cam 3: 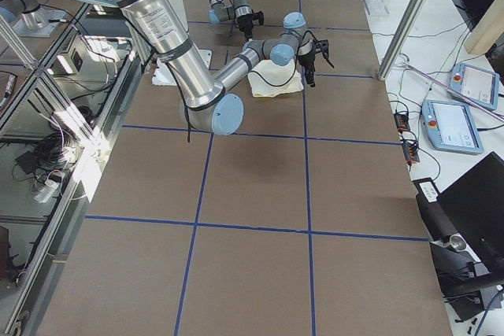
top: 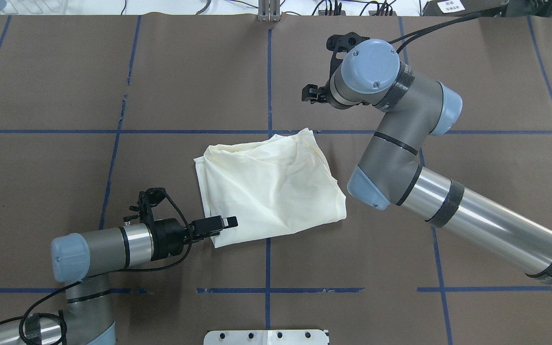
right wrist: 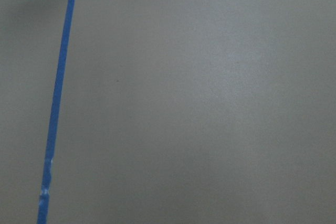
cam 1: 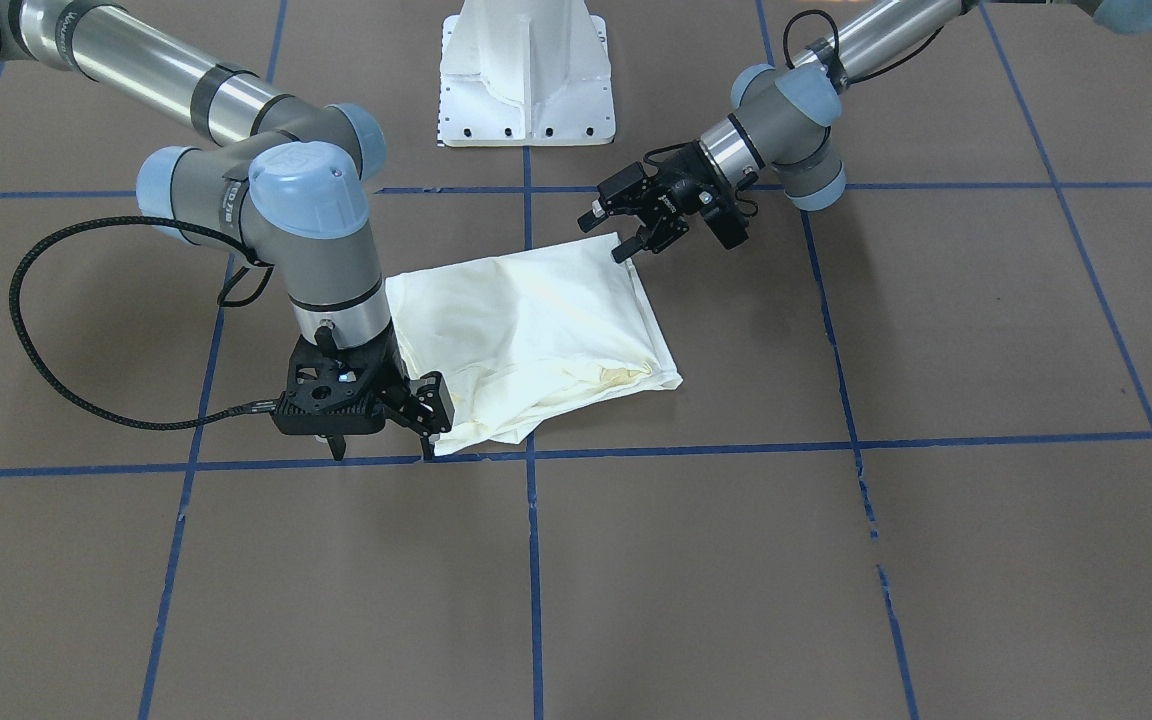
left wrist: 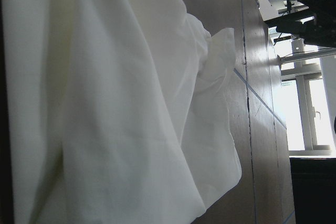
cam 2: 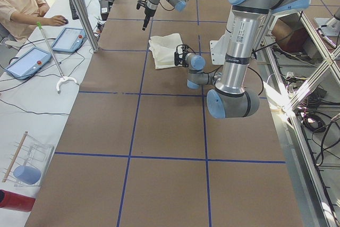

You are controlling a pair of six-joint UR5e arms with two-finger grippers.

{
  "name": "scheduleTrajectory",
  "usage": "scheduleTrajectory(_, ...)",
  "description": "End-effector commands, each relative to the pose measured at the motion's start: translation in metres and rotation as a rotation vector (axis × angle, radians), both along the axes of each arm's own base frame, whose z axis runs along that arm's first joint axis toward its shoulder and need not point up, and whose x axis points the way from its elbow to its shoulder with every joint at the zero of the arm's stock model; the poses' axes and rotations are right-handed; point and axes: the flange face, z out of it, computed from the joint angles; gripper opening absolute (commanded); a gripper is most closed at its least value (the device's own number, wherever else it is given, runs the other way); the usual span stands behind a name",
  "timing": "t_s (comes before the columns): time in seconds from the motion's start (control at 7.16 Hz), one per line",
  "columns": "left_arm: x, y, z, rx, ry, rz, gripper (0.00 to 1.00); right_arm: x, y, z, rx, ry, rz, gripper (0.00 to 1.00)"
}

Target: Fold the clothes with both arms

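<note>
Item: cream-white folded T-shirt (top: 271, 187), centre of brown taped table (top: 55, 182), lying between both claws.
Black two-finger left gripper (cam 1: 604, 238): fingers apart, at the shirt's robot-side corner, nearer.
Black two-finger right gripper (cam 1: 383, 448): fingers apart, just beside the far corner.

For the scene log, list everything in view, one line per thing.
T-shirt: one, cream-white, folded, mid-table.
Table: one, brown.
Tape lines: several, blue, gridding the table.
Pedestal base: one, white, robot-side table edge.
Control tablets: two, grey, side bench.
Person: one, beige top, at that bench.
Left arm: one, grey-silver, light blue caps.
Right arm: one, same colours.
Left gripper: one, black, open, at the shirt's robot-side corner.
Right gripper: one, black, open, by the shirt's far corner.
</note>
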Motion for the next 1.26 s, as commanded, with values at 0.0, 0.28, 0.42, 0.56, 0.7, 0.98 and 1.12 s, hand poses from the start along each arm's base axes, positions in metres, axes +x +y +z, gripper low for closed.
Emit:
scheduleTrajectory(0.0,0.002,0.003,0.000,0.000,0.001,0.004,1.00,-0.001,0.001,0.002,-0.002,0.002,-0.002,1.00)
scheduleTrajectory(0.28,-0.017,0.000,-0.027,0.022,0.054,-0.007,1.00,-0.001,0.001,-0.003,-0.004,-0.009,0.000,1.00)
scheduleTrajectory(0.42,-0.029,-0.012,-0.042,0.022,0.028,-0.029,1.00,-0.006,0.015,-0.016,0.010,-0.032,-0.019,1.00)
scheduleTrajectory(0.56,-0.042,-0.021,-0.070,0.019,-0.045,-0.005,1.00,-0.018,0.031,-0.023,0.019,-0.046,-0.043,1.00)
scheduleTrajectory(0.7,-0.073,-0.042,-0.096,0.055,-0.102,0.027,1.00,-0.033,0.046,-0.026,0.025,-0.049,-0.067,1.00)
scheduleTrajectory(0.98,-0.140,-0.096,-0.092,0.177,-0.217,0.071,1.00,-0.061,0.073,-0.018,0.009,-0.042,-0.055,1.00)
scheduleTrajectory(1.12,-0.157,-0.103,-0.073,0.202,-0.252,0.072,1.00,-0.073,0.082,-0.013,-0.014,-0.042,0.002,0.99)
